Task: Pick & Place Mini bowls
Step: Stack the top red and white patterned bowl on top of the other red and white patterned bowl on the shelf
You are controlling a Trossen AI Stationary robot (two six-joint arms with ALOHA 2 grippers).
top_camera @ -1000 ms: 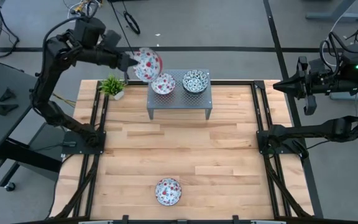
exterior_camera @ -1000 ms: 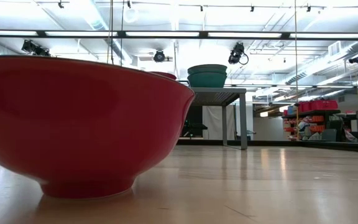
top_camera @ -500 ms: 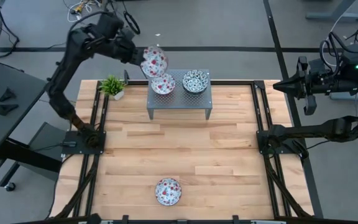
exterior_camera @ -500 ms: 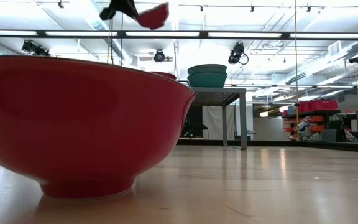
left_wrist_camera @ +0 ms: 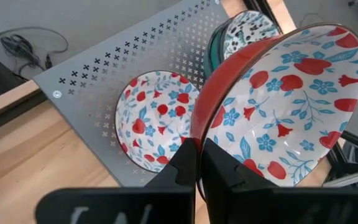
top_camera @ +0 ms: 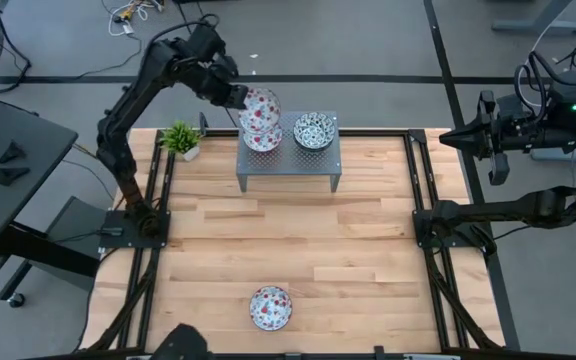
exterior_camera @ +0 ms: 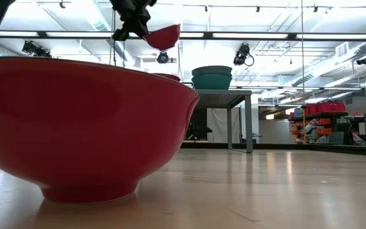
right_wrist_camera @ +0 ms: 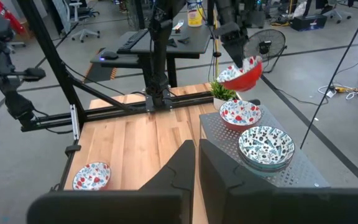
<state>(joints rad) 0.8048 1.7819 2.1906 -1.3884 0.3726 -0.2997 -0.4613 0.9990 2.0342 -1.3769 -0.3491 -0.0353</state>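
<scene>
Fingers of the left gripper (top_camera: 236, 97), clamped on a red bowl's (top_camera: 260, 105) rim, have carried it above the stand's (top_camera: 288, 165) bowl (top_camera: 262, 137); stacking appears imminent. Right fingers (right_wrist_camera: 197, 163) closed, idle.

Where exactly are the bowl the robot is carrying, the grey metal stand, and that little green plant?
Carried red bowl (left_wrist_camera: 284, 106): left wrist view, patterned inside.
Grey perforated stand (top_camera: 288, 165): high view, bare top near its front edge.
Small potted plant (top_camera: 180, 137): high view, its leaves.

grey perforated stand (top_camera: 288, 160), small potted plant (top_camera: 181, 138), wooden table (top_camera: 298, 250)
</scene>
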